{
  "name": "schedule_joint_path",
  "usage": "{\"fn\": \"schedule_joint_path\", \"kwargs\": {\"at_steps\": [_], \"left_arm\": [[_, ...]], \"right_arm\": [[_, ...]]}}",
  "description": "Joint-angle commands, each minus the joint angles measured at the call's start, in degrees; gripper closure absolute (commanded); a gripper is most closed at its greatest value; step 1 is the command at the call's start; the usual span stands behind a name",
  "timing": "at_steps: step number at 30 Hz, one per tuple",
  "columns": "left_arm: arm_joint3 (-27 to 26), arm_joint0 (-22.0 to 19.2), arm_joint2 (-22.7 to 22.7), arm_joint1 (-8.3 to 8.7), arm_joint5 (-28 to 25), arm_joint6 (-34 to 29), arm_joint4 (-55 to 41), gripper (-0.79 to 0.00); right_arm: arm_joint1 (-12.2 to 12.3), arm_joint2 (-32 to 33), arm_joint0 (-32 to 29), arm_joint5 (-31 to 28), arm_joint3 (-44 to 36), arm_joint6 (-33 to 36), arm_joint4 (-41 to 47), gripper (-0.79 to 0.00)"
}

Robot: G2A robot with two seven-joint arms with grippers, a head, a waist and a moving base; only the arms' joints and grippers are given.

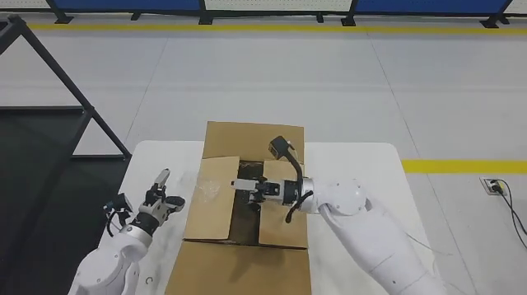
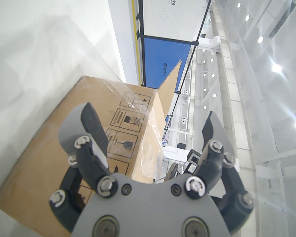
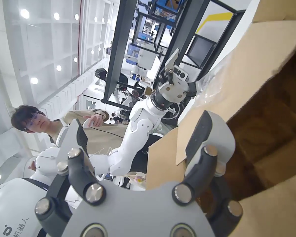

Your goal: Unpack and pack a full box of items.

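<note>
Cardboard box [image 1: 254,134] sits in the middle of the white table [image 1: 362,163]. Its front and back flaps are folded open, the two side flaps lie inward with a gap between them, and the inside looks dark.

The right gripper [image 1: 244,184] hangs over the open top, between the two side flaps. In the right wrist view its two fingers are spread wide apart. The edge of one brown flap [image 3: 162,164] pokes up between them. It is right next to one finger [image 3: 207,136], but I cannot tell if the finger touches it. Nothing is pinched.

The left gripper [image 1: 167,189] is over the left side of the table. It is near the box wall but not touching it. Its fingers are spread wide too, and they hold nothing. In the left wrist view the side of the box lies just past the fingertips. One finger shows in front of the box wall.

Shiny clear tape [image 2: 138,107] runs over the corner of the box and is all crinkled. On the box side are little black pictures [image 2: 128,124] in squares. One looks like a glass with a stem, and one has arrows. The small words beside them are too tiny to read.
</note>
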Motion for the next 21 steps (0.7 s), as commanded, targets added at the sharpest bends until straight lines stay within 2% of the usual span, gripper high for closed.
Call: {"fn": "schedule_joint_path", "kwargs": {"at_steps": [1,12,15,17,21], "left_arm": [[1.17,-1.65,0.31,0.0,2.01,-1.15,-1.47,-0.785],[6.81,-7.34,2.4,-0.23,5.96,-0.65,-5.05,-0.779],[7.7,-8.02,2.87,-0.27,6.07,-0.2,-5.27,-0.606],[8.17,-8.29,3.14,-0.3,5.97,0.06,-5.45,-0.372],[8.66,-8.38,3.61,-0.32,5.58,0.49,-5.44,-0.209]], "right_arm": [[-0.41,-1.31,0.45,0.9,0.04,0.68,-0.74,-0.785],[-2.12,-3.97,2.09,-0.01,2.79,2.03,-1.06,-0.785],[-2.34,-4.08,2.29,0.22,3.69,2.3,-1.2,-0.785],[-2.5,-4.08,2.36,0.19,4.2,2.45,-1.0,-0.785],[-2.79,-4.02,2.55,-0.11,5.14,2.77,-0.73,-0.785]]}}
